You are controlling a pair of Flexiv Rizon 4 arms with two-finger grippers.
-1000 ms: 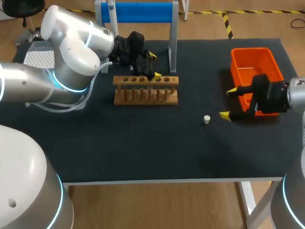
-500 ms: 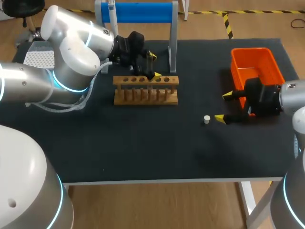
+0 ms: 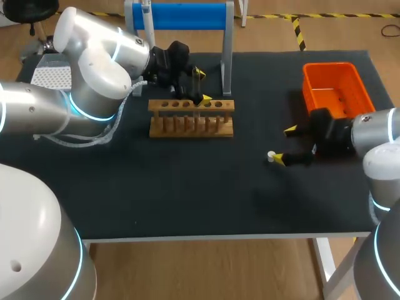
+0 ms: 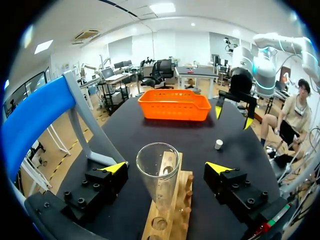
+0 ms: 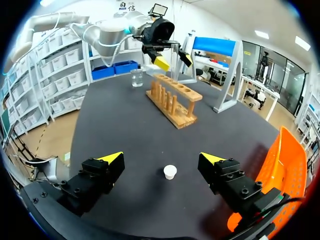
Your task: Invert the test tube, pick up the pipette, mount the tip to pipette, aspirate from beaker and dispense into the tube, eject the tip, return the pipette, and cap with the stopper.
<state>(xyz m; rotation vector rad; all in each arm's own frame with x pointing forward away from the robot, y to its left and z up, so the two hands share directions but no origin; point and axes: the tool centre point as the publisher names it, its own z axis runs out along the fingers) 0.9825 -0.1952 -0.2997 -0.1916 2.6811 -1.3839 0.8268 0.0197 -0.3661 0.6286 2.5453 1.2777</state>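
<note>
A clear glass test tube (image 4: 157, 186) stands mouth up in the wooden rack (image 3: 191, 118). My left gripper (image 3: 202, 86) is open around it, one finger on each side and neither touching; in the left wrist view the gripper (image 4: 166, 167) straddles the tube's rim. The small white stopper (image 3: 271, 155) lies on the black table. My right gripper (image 3: 284, 145) is open low over the table, not yet down at the stopper. In the right wrist view the stopper (image 5: 170, 171) lies a little ahead of the gripper (image 5: 161, 159), in line with the gap. A glass beaker (image 5: 136, 77) stands beyond the rack.
An orange bin (image 3: 337, 81) sits at the right of the table behind my right arm. A blue-topped stand (image 3: 181, 15) rises behind the rack. A white perforated box (image 3: 50, 76) lies at the far left. The black mat (image 3: 187, 187) in front of the rack is bare.
My right gripper has come down through the air and a little left toward the stopper, staying open. The left arm and the tube have not moved.
</note>
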